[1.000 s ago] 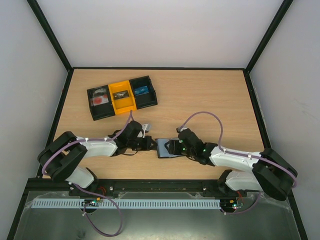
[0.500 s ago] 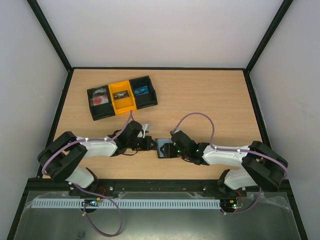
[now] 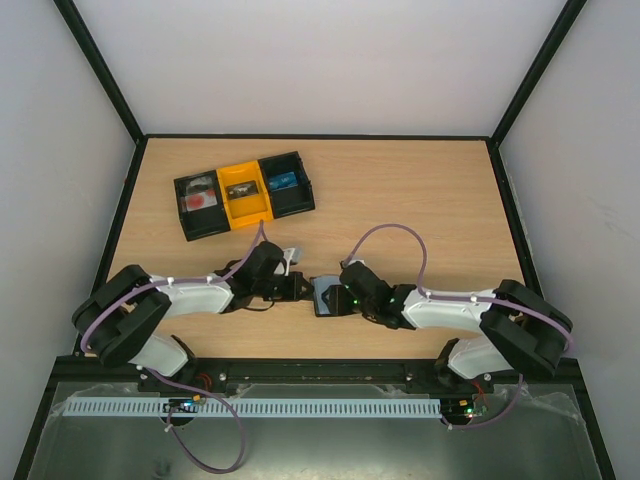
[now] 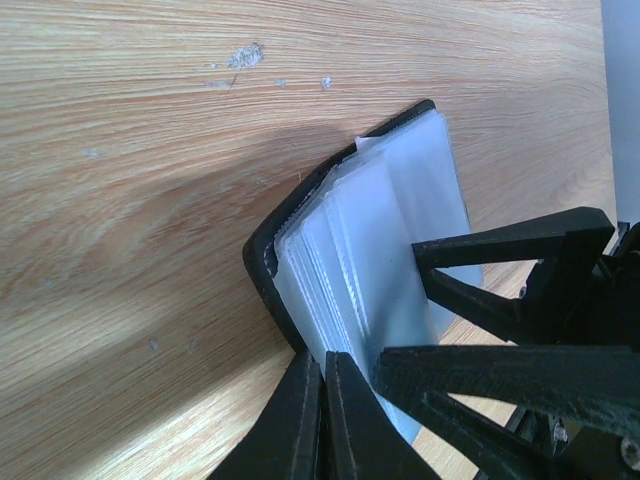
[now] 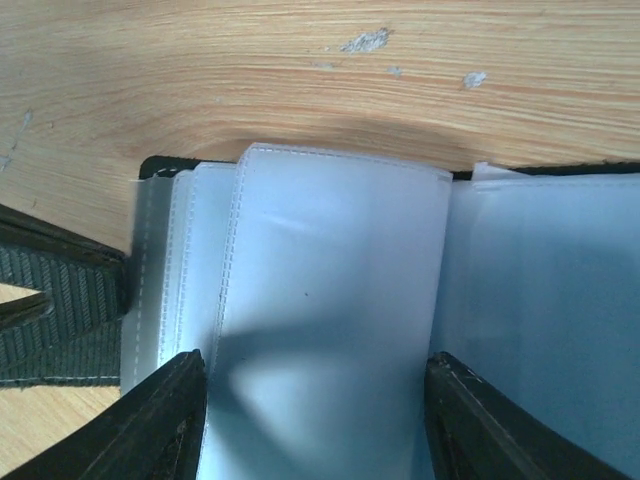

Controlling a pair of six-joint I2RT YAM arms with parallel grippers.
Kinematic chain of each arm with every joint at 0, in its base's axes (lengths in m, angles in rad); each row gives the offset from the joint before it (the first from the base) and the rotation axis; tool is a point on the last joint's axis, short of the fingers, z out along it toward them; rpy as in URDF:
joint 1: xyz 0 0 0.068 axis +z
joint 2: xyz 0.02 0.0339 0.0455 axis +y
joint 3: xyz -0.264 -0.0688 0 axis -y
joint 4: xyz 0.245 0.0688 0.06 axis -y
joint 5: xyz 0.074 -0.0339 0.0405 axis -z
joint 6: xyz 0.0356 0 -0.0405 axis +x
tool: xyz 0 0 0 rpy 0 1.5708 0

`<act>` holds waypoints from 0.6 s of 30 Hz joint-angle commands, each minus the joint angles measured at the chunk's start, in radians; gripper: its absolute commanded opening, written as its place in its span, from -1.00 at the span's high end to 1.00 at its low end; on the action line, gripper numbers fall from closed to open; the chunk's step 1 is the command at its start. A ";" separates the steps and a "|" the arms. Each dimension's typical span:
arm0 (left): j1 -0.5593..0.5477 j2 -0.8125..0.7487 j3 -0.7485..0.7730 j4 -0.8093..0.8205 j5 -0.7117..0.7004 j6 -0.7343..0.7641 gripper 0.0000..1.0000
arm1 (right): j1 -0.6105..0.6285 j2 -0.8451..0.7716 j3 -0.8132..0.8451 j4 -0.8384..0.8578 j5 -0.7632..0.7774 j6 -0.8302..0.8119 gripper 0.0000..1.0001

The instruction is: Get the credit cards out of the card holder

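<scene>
The card holder (image 3: 322, 293) lies open on the table between my two grippers. In the left wrist view its black cover (image 4: 262, 262) curves round a stack of grey-blue sleeves. My left gripper (image 4: 325, 368) is shut, pinching the holder's left edge (image 3: 303, 288). My right gripper (image 5: 318, 395) stands open over the sleeves, one finger on each side of the top grey-blue panel (image 5: 340, 290). Its fingers (image 4: 480, 265) also show in the left wrist view, resting on the sleeves. In the top view the right gripper (image 3: 337, 297) covers the holder's right part. I cannot make out the credit cards; they are hidden in the sleeves.
A black-and-yellow three-compartment tray (image 3: 183, 208) with small items sits at the back left of the table. Black frame rails run along the table's sides. Both arms lie low along the near edge, meeting at the middle.
My right gripper has slid left onto the card holder and now covers more of it. The left arm has not moved.
</scene>
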 commanded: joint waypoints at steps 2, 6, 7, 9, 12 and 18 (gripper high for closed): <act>-0.001 -0.030 -0.014 -0.014 0.012 0.016 0.95 | 0.004 0.017 0.023 -0.074 0.093 -0.022 -0.10; -0.001 -0.027 -0.014 -0.014 0.012 0.017 0.95 | 0.005 0.004 0.026 -0.099 0.119 -0.026 -0.03; -0.001 -0.026 -0.014 -0.014 0.011 0.018 0.95 | 0.005 0.000 0.028 -0.102 0.125 -0.027 -0.02; -0.001 -0.025 -0.013 -0.014 0.010 0.019 0.95 | 0.004 -0.008 0.028 -0.110 0.137 -0.028 -0.01; -0.001 -0.024 -0.012 -0.014 0.009 0.020 0.95 | 0.006 -0.018 0.027 -0.124 0.154 -0.028 0.00; -0.002 -0.023 -0.016 -0.022 0.003 0.024 0.95 | 0.005 -0.053 0.032 -0.170 0.211 -0.028 0.07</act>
